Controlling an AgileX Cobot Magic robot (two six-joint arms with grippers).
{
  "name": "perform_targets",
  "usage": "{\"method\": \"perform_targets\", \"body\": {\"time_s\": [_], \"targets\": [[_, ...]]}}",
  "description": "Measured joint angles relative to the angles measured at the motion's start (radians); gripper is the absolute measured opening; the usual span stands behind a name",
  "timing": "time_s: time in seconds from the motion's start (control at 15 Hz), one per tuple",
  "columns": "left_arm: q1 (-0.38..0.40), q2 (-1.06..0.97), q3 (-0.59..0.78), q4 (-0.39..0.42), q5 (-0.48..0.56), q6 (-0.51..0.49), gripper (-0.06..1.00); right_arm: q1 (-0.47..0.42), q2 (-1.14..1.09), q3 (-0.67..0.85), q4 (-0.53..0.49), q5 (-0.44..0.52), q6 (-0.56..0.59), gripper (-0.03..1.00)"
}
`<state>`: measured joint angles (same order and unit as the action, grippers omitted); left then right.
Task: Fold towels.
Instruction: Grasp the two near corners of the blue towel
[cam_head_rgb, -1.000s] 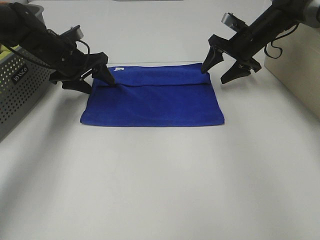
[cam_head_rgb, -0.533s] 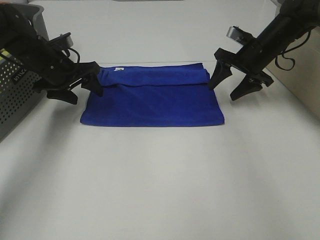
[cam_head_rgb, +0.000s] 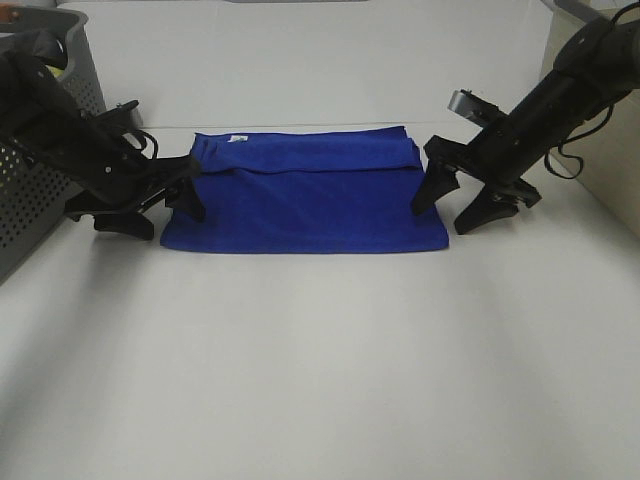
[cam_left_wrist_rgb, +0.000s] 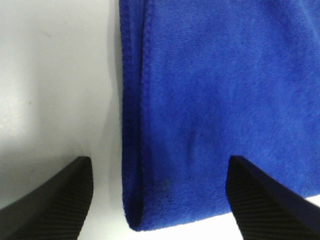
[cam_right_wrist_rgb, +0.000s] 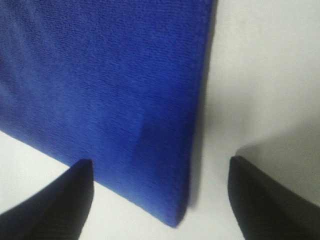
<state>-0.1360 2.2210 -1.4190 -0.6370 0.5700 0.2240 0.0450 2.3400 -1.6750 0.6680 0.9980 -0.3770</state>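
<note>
The royal-blue towel (cam_head_rgb: 305, 205) lies folded flat in the middle of the white table, with a narrower flap along its far edge and a small white tag (cam_head_rgb: 238, 139) at the far left corner. My left gripper (cam_head_rgb: 160, 213) is open and low at the towel's left short edge, near the front left corner. In the left wrist view the towel's edge (cam_left_wrist_rgb: 210, 100) lies between the fingers (cam_left_wrist_rgb: 55, 200). My right gripper (cam_head_rgb: 451, 207) is open at the right short edge, near the front right corner. The right wrist view shows that corner (cam_right_wrist_rgb: 100, 75) between the fingers (cam_right_wrist_rgb: 265, 200).
A grey perforated basket (cam_head_rgb: 35, 190) stands at the left edge, just behind my left arm. A beige box or wall (cam_head_rgb: 600, 165) stands at the right, behind my right arm. Bare white table (cam_head_rgb: 320, 360) lies in front of the towel.
Both grippers have come from the towel's far corners toward the front along its short edges and dropped lower, staying open. The towel has not moved.
</note>
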Motion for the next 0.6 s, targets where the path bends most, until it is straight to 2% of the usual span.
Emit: {"method": "perform_targets", "body": {"time_s": [0.2,0.27,0.33,0.4,0.53,0.6], "targets": [[-0.023,0.012,-0.005,-0.046,-0.032,0.005,0.71,0.029,0.025,0.0,0.089,-0.015,-0.015,0.71],[-0.038,0.015,-0.007,-0.048,-0.045,0.008,0.68,0.037,0.029,0.0,0.095,-0.025,-0.018,0.68],[-0.051,0.019,-0.007,-0.051,-0.054,0.008,0.61,0.043,0.031,0.0,0.099,-0.038,-0.018,0.61],[-0.055,0.023,-0.007,-0.055,-0.057,0.008,0.48,0.046,0.036,0.0,0.099,-0.05,-0.011,0.5],[-0.057,0.03,-0.007,-0.044,-0.05,0.007,0.15,0.044,0.046,0.0,0.078,-0.066,0.028,0.16],[-0.057,0.032,-0.007,-0.039,-0.044,0.007,0.04,0.041,0.046,0.0,0.065,-0.066,0.051,0.02]]}}
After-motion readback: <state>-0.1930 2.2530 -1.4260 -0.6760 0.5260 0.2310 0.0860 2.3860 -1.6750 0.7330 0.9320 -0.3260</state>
